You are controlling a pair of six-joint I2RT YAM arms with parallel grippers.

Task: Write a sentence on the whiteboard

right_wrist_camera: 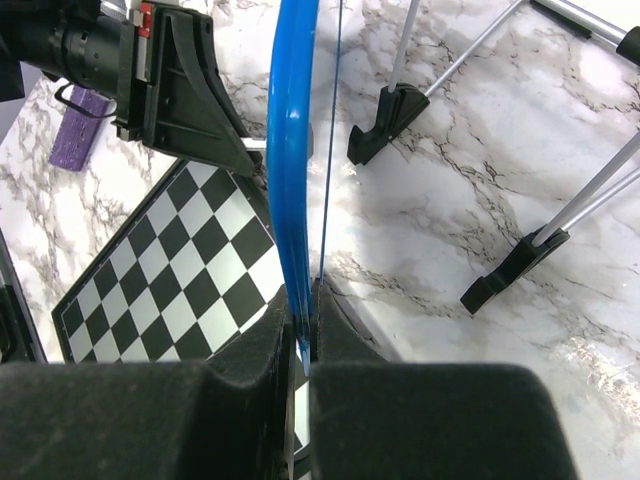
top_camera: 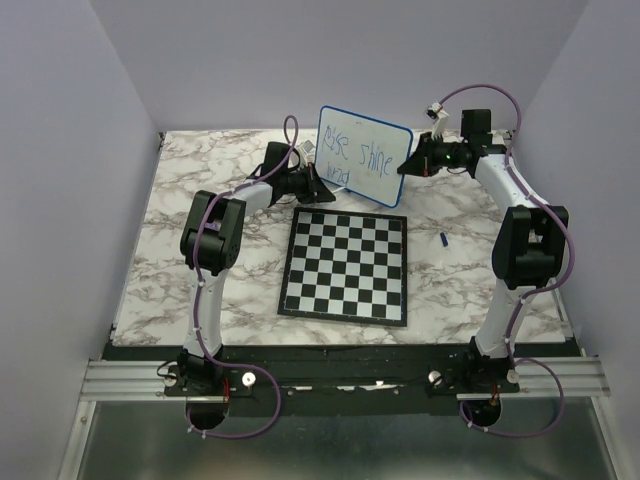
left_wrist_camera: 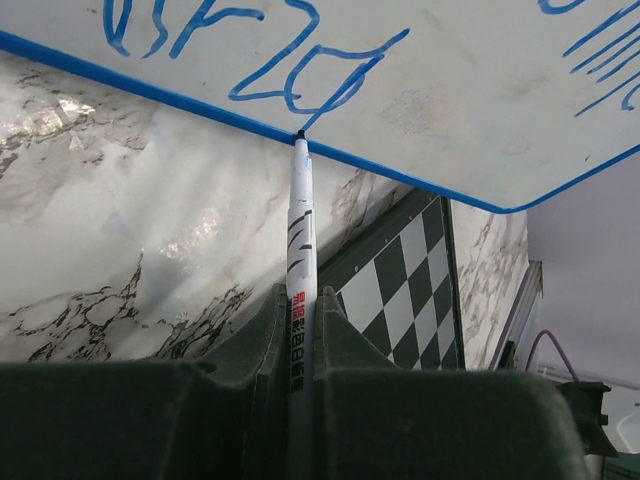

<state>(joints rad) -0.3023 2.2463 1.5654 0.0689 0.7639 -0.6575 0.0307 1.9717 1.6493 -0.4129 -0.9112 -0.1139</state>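
Marble-look table (top_camera: 200, 190) in front of me, white w/ grey veins. Chessboard (top_camera: 345, 267) lies flat approx. at centre. Small dark-blue bit (top_camera: 442, 239) lies right of the board's far-right corner, apart from it; too small to ID. Far centre: whiteboard (top_camera: 365, 155) w/ black feet (right_wrist_camera: 385, 115) down by the marble, contact unclear.

White whiteboard (top_camera: 388, 176) with blue rim and sentence (top_camera: 358, 152), chessboard (top_camera: 345, 265) checkered black and white, tiny cap (top_camera: 443, 239) seemingly dark blue.
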